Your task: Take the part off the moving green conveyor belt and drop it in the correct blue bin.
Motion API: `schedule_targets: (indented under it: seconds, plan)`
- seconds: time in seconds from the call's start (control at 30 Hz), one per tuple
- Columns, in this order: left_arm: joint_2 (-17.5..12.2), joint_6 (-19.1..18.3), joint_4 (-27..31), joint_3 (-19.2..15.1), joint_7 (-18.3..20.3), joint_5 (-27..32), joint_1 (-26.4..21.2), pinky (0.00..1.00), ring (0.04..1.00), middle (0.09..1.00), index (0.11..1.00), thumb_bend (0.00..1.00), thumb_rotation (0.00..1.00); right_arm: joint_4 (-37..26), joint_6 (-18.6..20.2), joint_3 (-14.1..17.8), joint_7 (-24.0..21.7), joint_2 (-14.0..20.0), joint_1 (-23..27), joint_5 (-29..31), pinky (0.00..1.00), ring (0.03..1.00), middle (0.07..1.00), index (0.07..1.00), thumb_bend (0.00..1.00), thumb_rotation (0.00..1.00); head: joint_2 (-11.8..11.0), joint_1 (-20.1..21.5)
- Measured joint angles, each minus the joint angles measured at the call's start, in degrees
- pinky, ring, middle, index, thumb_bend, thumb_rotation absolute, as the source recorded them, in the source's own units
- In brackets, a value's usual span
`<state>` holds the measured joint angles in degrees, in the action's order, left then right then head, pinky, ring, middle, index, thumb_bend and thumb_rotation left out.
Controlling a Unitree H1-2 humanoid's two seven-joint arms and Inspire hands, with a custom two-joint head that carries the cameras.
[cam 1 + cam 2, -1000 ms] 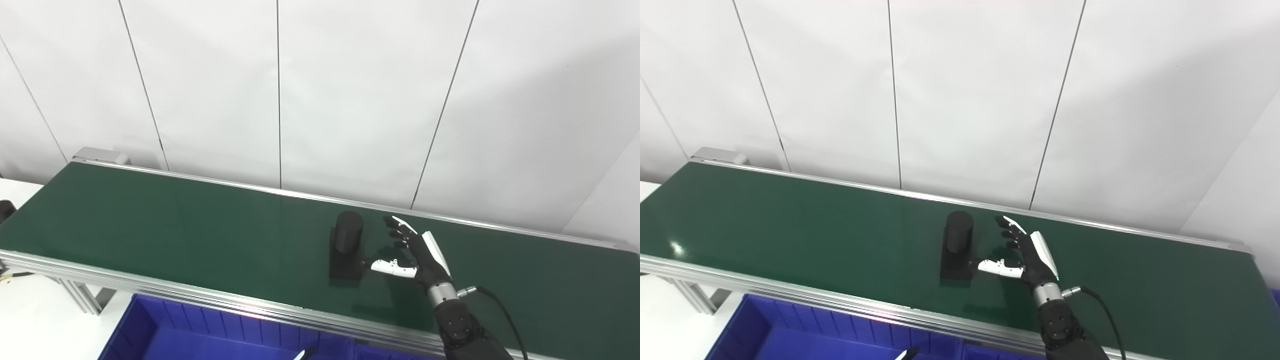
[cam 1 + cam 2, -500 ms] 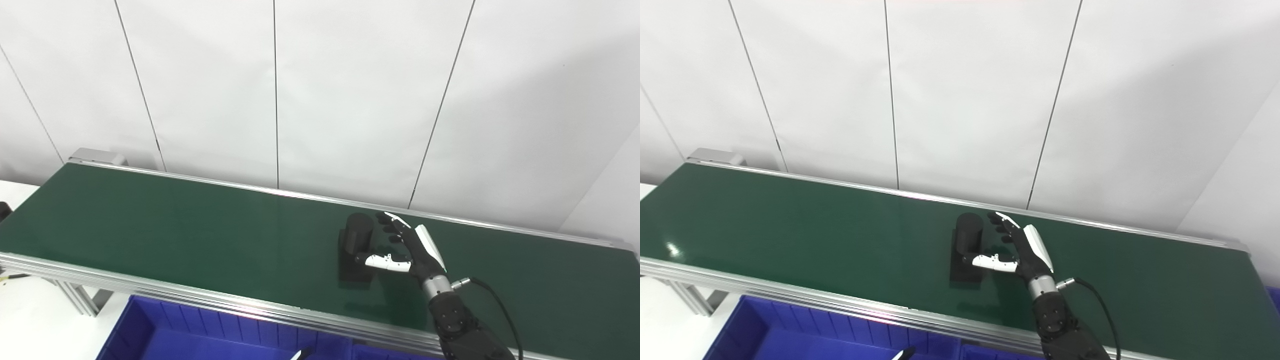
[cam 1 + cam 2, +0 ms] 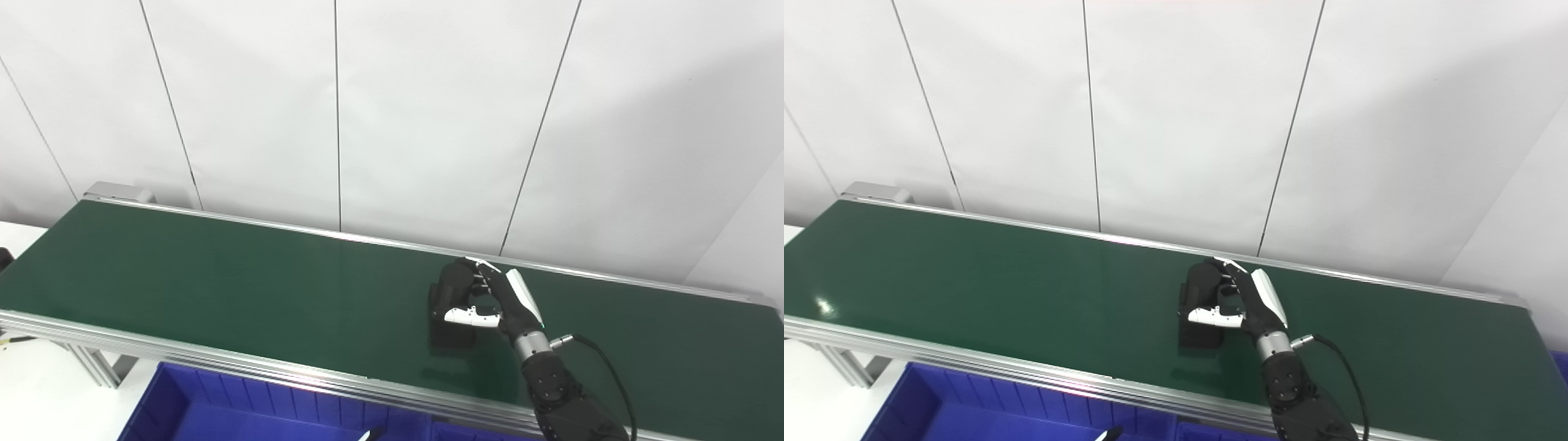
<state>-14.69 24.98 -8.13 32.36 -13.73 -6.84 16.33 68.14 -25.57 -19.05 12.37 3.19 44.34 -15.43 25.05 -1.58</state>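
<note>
One black part (image 3: 450,288) sits on the green belt (image 3: 214,275); my right robot hand (image 3: 496,300) wraps it, fingers behind, thumb in front.

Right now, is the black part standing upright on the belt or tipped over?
Upright: the black part stands on its base on the green belt, with the right hand wrapped around it.

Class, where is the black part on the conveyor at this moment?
The black part stands on the green belt, right of centre, with the right hand wrapping around it.
</note>
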Motion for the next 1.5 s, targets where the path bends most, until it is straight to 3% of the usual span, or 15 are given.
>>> schedule_targets:
  seconds: [0.03, 0.07, 0.13, 0.2, 0.67, 0.83, 0.93, 1.07, 1.1, 1.23, 1.33, 1.5]
  plan:
    - [0.0, 0.0, 0.0, 0.0, 0.0, 0.0, 0.1, 1.0, 1.0, 1.0, 0.979, 0.94, 1.0, 0.2, 0.0, 0.0, 0.7, -0.1, 0.1, -0.4, 0.49, 0.548, 0.622, 0.567, 0.61, 0.1, 0.0, 0.0]
    - [0.0, 0.0, 0.0, 0.0, 0.0, 0.0, 0.2, 1.0, 1.0, 1.0, 0.979, 0.94, 1.0, 1.0, 0.0, -0.1, 2.0, -0.3, 0.4, -1.0, 0.46, 0.519, 0.559, 0.528, 0.57, 0.05, 0.1, 0.0]
    - [0.0, 0.0, 0.0, -0.1, 0.1, 0.0, 0.4, 1.0, 1.0, 1.0, 0.979, 0.93, 1.0, 2.7, 0.0, -0.2, 3.9, -0.6, 1.2, -2.1, 0.39, 0.425, 0.508, 0.537, 0.52, 0.01, 0.2, 0.1]
    - [0.1, 0.0, 0.0, -0.1, 0.3, 0.1, 0.6, 1.0, 1.0, 1.0, 0.979, 0.93, 1.0, 3.8, 0.0, -0.2, 4.9, -0.7, 1.8, -2.9, 0.35, 0.389, 0.489, 0.551, 0.51, 0.0, 0.2, 0.1]
    - [0.8, 0.0, 0.5, -1.0, 1.6, 0.5, 0.9, 1.0, 1.0, 1.0, 0.989, 0.93, 0.99, 4.2, 0.0, 0.3, 5.0, 0.1, 2.4, -4.2, 0.31, 0.369, 0.476, 0.557, 0.51, 0.0, -0.1, 0.4]
    - [1.0, 0.0, 1.2, -1.1, 1.6, 0.5, 0.9, 1.0, 1.0, 1.0, 0.986, 0.92, 0.99, 2.0, 0.0, 0.3, 4.6, 1.1, 1.3, -4.2, 0.34, 0.384, 0.49, 0.548, 0.51, 0.0, 1.3, 1.2]
    - [1.7, 0.0, 2.2, -2.4, 1.8, 1.1, 1.2, 1.0, 1.0, 1.0, 0.989, 0.91, 0.98, -3.8, 0.1, 0.3, 3.1, 2.2, -1.8, -3.9, 0.35, 0.39, 0.502, 0.541, 0.51, 0.0, 2.0, 1.8]
    - [2.1, 0.0, 4.9, -3.6, 3.1, 2.0, 1.2, 1.0, 1.0, 1.0, 1.0, 0.91, 0.99, -15.7, 0.3, 0.1, -0.1, 4.9, -7.5, -4.0, 0.36, 0.402, 0.513, 0.528, 0.51, 0.0, 5.5, 5.2]
    - [2.3, 0.0, 5.1, -3.9, 3.4, 2.1, 1.2, 1.0, 1.0, 1.0, 1.0, 0.94, 1.0, -18.4, 0.5, 0.3, -0.9, 5.5, -8.6, -4.0, 0.37, 0.406, 0.505, 0.526, 0.51, 0.0, 7.5, 7.3]
    - [3.3, 0.0, 7.2, -5.6, 5.6, 4.0, 1.5, 1.0, 1.0, 1.0, 1.0, 0.96, 0.99, -34.2, 1.6, 3.1, -4.9, 8.3, -14.8, -2.7, 0.37, 0.403, 0.495, 0.532, 0.51, 0.0, 9.1, 8.8]
    - [3.8, 0.0, 9.7, -7.0, 8.5, 6.1, 1.5, 1.0, 1.0, 1.0, 1.0, 0.94, 1.0, -44.8, 4.8, 5.9, -7.3, 9.6, -19.3, -1.6, 0.35, 0.397, 0.494, 0.54, 0.51, 0.0, 11.2, 10.2]
    - [4.1, 0.0, 10.6, -10.1, 13.6, 8.9, 2.0, 1.0, 1.0, 1.0, 1.0, 0.9, 0.97, -55.0, 7.4, 10.2, -8.8, 10.0, -26.9, 0.2, 0.33, 0.382, 0.482, 0.553, 0.51, 0.0, 13.8, 10.9]
